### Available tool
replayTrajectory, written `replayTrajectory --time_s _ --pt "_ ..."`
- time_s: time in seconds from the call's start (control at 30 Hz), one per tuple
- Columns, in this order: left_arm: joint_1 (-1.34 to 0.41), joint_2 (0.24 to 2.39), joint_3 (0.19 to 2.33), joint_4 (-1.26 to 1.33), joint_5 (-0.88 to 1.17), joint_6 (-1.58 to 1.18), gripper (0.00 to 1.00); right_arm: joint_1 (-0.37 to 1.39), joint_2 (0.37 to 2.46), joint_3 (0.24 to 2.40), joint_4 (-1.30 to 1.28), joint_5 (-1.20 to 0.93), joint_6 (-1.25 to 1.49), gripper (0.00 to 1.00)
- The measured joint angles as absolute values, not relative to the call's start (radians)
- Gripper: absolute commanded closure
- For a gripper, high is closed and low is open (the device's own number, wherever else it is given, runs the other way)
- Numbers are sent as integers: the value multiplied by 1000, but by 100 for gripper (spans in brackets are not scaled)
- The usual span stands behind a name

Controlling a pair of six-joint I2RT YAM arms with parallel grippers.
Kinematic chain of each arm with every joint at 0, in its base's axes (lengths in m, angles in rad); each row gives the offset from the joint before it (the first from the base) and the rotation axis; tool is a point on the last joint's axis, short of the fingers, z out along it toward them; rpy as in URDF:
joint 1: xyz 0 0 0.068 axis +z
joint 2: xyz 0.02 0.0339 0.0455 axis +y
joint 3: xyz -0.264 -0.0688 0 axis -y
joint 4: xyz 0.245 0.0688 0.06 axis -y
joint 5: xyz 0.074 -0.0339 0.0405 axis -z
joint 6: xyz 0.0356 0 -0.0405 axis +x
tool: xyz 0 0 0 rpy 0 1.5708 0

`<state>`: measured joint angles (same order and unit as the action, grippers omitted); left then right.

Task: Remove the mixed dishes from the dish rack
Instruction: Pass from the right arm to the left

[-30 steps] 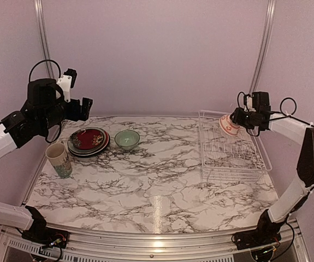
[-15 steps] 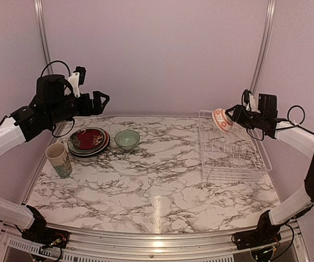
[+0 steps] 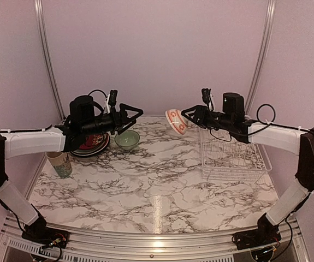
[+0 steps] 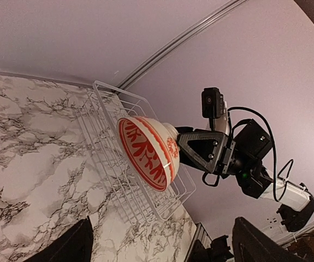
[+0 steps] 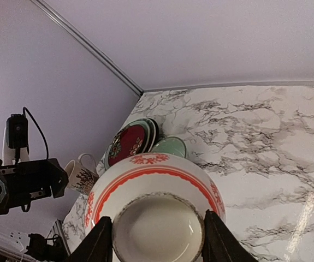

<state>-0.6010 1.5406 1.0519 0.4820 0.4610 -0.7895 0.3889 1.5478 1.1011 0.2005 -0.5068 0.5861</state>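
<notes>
Both arms have swung inward along the far edge of the tabletop (image 3: 157, 185) since the earlier frame. The right gripper (image 3: 188, 115) has carried the patterned bowl (image 3: 176, 121) from over the far left corner of the rack (image 3: 234, 155) to a position clear of the rack on its left. The left gripper (image 3: 135, 119) has travelled rightward from above the plates (image 3: 94, 143). The right gripper is clamped on the patterned bowl, and the right wrist view shows its fingers (image 5: 103, 240) on either side of the bowl. The bowl hangs in the air, tipped on its side, over the far part of the tabletop between the rack and the green bowl (image 3: 126, 139). It touches neither of them. The left gripper has its fingers (image 4: 64, 248) spread wide with nothing between them. It points toward the patterned bowl and sits near it, with a visible gap between them. In the left wrist view the bowl appears in front of the rack, with the right gripper behind it. The white wire rack stands at the far right of the tabletop. The plates lie stacked at the far left corner, partly hidden by the left arm. The green bowl sits just beside them on the right. The mug (image 3: 61, 162) stands upright near the left edge, in front of the plates.
</notes>
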Motion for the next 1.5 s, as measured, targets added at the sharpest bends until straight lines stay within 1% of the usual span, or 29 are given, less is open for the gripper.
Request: replayTrajectory --time_s 0.2,0.47,0.5,0.67,0.77,1.07,1.23,1.3,1.5 --pt "-608 1639 1029 735 550 -993 9 506 1663 1135 299 -550 661 73" --pt "-626 1662 1034 743 565 -1055 11 550 1705 1137 394 -576 729 73" --pt "-630 1662 1035 730 562 -1055 13 550 1705 1137 402 -577 734 73" --pt "-641 1682 1048 745 571 -1086 31 554 1713 1148 437 -584 757 72" --pt "-647 1720 1052 816 590 -1137 40 560 1725 1155 457 -588 765 72" --pt "-652 1845 1052 1068 620 -1342 63 572 1765 1155 503 -608 804 73" --pt "-653 1866 1052 1138 622 -1396 75 577 1774 1155 524 -622 817 72" --pt "-653 1868 1052 1148 623 -1407 85 579 1774 1155 537 -624 822 72" --pt "-653 1873 1052 1156 624 -1406 94 580 1775 1157 556 -625 834 72"
